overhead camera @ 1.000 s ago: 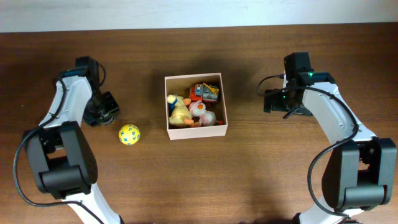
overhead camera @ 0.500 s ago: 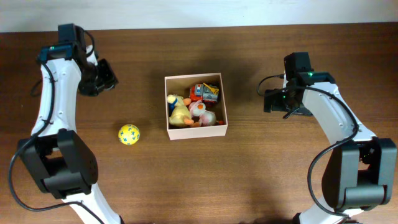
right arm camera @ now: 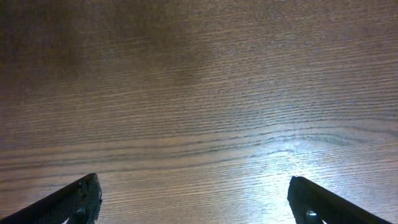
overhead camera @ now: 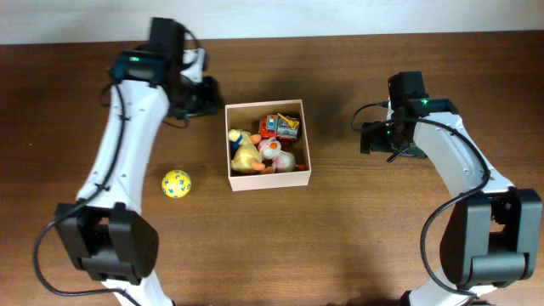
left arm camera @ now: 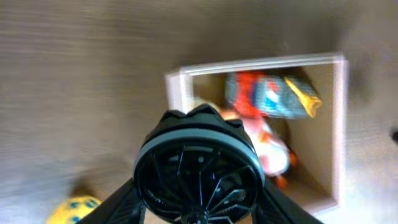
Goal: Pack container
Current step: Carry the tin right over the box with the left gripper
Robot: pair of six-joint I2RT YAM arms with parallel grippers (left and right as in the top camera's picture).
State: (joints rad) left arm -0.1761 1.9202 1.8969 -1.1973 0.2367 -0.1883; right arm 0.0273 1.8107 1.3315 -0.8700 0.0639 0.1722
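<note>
The container (overhead camera: 270, 178) is a square white-walled cardboard box at the table's middle, and it also shows in the left wrist view (left arm camera: 261, 62). It holds a yellow duck (overhead camera: 245, 151), a red and orange toy (overhead camera: 279, 126) and a pink-white toy (overhead camera: 276, 154). My left gripper (overhead camera: 204, 95) is shut on a black toy wheel (left arm camera: 198, 168) with a grey rim and holds it above the table just left of the box's far left corner. My right gripper (overhead camera: 367, 138) is open and empty over bare wood (right arm camera: 199, 208), right of the box.
A yellow ball with blue spots (overhead camera: 177, 184) lies on the table left of the box, and it also shows in the left wrist view (left arm camera: 71, 210). The wooden table's far edge meets a white wall at the top.
My left gripper has lifted the black wheel from beside the yellow ball and carried it up and to the right, to the box's far left corner. The right arm has not moved.
</note>
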